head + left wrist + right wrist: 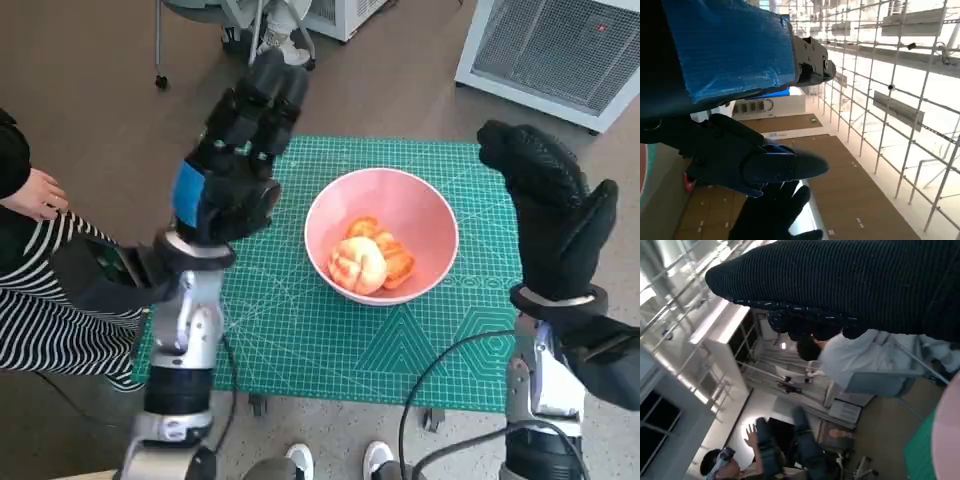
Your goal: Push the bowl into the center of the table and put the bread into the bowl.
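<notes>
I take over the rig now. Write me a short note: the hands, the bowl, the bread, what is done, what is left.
Left hand: raised over the table's left side, holds nothing.
Right hand: raised at the right edge, fingers apart, holds nothing.
Bowl: near the middle of the table.
Bread: inside the bowl.
Done: both steps look complete.
Left: apparently nothing; perhaps lower the arms.

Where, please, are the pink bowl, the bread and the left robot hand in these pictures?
pink bowl [420,205]: head view, on the bare inner wall, far side.
bread [358,262]: head view, on the pale roll lying in the bowl.
left robot hand [232,165]: head view, on the middle of the hand, above the blue tape.
</notes>
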You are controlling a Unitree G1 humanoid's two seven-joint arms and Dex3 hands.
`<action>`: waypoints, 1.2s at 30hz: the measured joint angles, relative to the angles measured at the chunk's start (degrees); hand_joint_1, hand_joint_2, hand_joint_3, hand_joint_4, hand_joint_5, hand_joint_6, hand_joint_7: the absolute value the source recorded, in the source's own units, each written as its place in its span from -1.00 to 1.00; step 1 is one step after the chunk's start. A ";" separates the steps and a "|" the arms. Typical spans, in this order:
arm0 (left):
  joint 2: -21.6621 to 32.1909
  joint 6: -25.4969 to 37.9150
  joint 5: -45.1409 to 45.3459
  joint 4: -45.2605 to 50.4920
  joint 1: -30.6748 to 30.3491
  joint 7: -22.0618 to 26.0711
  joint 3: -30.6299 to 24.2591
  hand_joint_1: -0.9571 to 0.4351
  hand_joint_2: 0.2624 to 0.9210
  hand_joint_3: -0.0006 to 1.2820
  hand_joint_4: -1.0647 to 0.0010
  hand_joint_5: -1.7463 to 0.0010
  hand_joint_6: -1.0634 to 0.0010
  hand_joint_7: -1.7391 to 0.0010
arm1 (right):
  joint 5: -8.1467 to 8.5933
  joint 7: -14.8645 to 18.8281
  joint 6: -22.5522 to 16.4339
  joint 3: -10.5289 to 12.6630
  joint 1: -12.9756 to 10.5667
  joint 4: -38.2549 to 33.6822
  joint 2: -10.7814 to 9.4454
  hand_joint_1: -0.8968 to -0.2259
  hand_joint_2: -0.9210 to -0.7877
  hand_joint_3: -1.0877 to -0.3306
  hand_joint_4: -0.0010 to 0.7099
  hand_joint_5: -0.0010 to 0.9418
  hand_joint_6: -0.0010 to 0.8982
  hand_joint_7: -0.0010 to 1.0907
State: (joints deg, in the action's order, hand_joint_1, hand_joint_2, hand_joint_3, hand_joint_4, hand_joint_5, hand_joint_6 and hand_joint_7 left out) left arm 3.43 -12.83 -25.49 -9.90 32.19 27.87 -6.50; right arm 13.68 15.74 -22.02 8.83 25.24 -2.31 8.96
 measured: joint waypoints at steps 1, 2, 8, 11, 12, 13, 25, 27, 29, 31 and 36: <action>0.10 0.34 0.37 0.34 -0.03 -0.24 0.15 -0.70 1.00 -0.18 0.78 0.98 0.99 0.45 | -0.07 0.00 0.00 -0.01 0.15 -0.01 0.03 -0.49 -1.00 -0.27 -0.58 -0.99 -0.93 -0.11; 0.21 0.72 0.58 0.70 -0.03 -0.46 0.30 -0.71 1.00 -0.17 0.78 0.98 0.99 0.45 | -0.14 0.00 -0.01 -0.03 0.31 -0.01 0.04 -0.49 -1.00 -0.27 -0.58 -0.99 -0.93 -0.11; 0.58 2.22 0.86 2.18 -0.01 -1.13 0.77 -0.72 1.00 -0.15 0.79 0.98 1.00 0.43 | -0.33 0.03 -0.08 -0.07 1.25 -0.16 0.16 -0.49 -1.00 -0.27 -0.59 -1.00 -0.93 -0.11; 0.70 2.58 0.95 2.19 -0.01 -1.15 0.94 -0.72 1.00 -0.15 0.79 0.98 1.00 0.43 | -0.30 0.24 -0.25 -0.05 1.75 -0.56 0.39 -0.48 -1.00 -0.28 -0.59 -1.00 -0.92 -0.11; 0.73 2.62 1.00 2.19 -0.02 -1.15 0.99 -0.72 1.00 -0.14 0.79 0.98 1.00 0.42 | -0.29 0.39 -0.27 -0.05 1.94 -0.74 0.51 -0.48 -1.00 -0.28 -0.59 -1.00 -0.92 -0.11; 0.75 2.62 1.06 2.19 -0.01 -1.16 1.02 -0.73 1.00 -0.14 0.79 0.98 1.00 0.42 | -0.25 0.52 -0.29 -0.04 2.11 -0.94 0.64 -0.47 -1.00 -0.28 -0.60 -1.00 -0.92 -0.10; 0.79 2.61 2.23 2.00 0.39 -1.08 0.89 -0.73 1.00 -0.13 0.80 0.98 1.00 0.42 | 1.06 1.85 -0.45 0.28 3.76 -3.20 1.71 -0.45 -1.00 -0.26 -0.58 -0.99 -0.89 -0.09; 0.77 2.61 2.23 1.96 0.51 -1.08 0.87 -0.73 1.00 -0.13 0.79 0.98 1.00 0.42 | 1.81 2.02 -0.44 0.29 3.99 -3.43 1.72 -0.45 -1.00 -0.25 -0.59 -0.99 -0.89 -0.09; 0.74 2.59 2.21 1.96 0.58 -1.07 0.87 -0.73 1.00 -0.13 0.79 0.98 1.00 0.42 | 2.01 2.09 -0.43 0.30 4.20 -3.58 1.75 -0.44 -1.00 -0.25 -0.59 -0.99 -0.89 -0.09; 0.72 2.53 2.22 1.96 0.60 -1.07 0.84 -0.72 1.00 -0.13 0.79 0.98 1.00 0.42 | 2.14 2.14 -0.27 0.27 4.39 -3.63 1.75 -0.45 -1.00 -0.24 -0.59 -0.99 -0.89 -0.09; 0.71 1.93 2.22 1.75 0.63 -0.95 0.70 -0.72 1.00 -0.14 0.79 0.98 1.00 0.43 | 2.17 2.14 0.34 0.18 4.80 -3.56 1.75 -0.46 -1.00 -0.24 -0.58 -0.99 -0.89 -0.09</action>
State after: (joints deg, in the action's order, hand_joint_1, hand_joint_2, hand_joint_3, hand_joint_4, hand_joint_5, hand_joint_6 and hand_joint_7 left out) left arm 4.13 -10.90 -23.27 -8.15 32.82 26.92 -5.80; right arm 15.85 17.87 -21.68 9.01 30.04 -5.88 10.71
